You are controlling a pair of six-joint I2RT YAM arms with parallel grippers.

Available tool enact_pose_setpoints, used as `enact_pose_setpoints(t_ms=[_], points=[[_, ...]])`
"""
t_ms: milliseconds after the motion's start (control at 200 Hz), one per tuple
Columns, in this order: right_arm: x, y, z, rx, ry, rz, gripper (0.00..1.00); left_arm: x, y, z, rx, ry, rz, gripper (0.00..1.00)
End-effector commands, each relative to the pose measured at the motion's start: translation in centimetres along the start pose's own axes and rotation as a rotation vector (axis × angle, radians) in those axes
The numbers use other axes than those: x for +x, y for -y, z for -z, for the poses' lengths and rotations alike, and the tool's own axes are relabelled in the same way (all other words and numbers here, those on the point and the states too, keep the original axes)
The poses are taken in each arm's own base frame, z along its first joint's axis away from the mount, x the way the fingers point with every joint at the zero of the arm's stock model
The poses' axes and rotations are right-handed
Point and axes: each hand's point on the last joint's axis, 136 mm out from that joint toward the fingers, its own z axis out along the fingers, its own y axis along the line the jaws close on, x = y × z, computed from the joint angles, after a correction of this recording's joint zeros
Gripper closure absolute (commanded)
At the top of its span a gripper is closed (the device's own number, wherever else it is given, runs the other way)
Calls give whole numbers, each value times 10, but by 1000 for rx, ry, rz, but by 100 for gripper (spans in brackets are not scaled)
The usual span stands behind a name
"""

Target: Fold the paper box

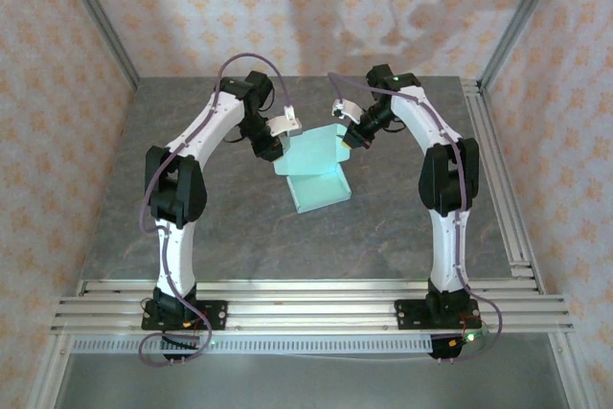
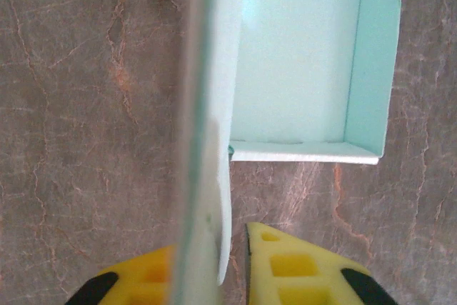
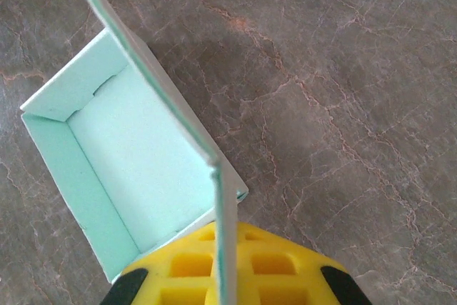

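Partly folded mint paper box [image 1: 316,184], right hand [image 3: 216,248] pinching a wall [image 3: 158,98], left hand [image 2: 211,262] ajar.

Both arms up off their bases, elbows bowed outward, forearms angled in so the wrists face each other mid-table. Left gripper [image 1: 276,141]: yellow fingers [image 2: 300,273] slightly apart, straddling one wall of the paper box [image 1: 311,174], sliver of gap on one side. Right gripper [image 1: 351,133]: fingers pinched tight on the opposite wall, no gap. Both heads pitched down.
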Motion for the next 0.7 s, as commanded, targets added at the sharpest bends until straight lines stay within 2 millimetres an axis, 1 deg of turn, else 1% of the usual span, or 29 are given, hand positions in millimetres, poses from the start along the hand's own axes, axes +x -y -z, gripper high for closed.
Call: enact_pose_setpoints(t_ms=[0, 165, 260, 410, 581, 691], points=[[-14, -13, 21, 22, 31, 31, 100, -3, 5, 22, -37, 13, -10, 76], [-12, -10, 24, 46, 33, 33, 100, -1, 3, 24, -57, 8, -14, 77], [-15, -7, 27, 54, 49, 27, 100, 2, 3, 22, -57, -10, -10, 77], [-16, -4, 26, 61, 50, 22, 100, 4, 2, 21, -64, -21, -5, 77], [-14, -4, 25, 61, 44, 15, 100, 0, 2, 26, -72, 0, -9, 86], [-13, -5, 24, 60, 40, 9, 100, -5, 4, 30, -69, 26, -11, 94]])
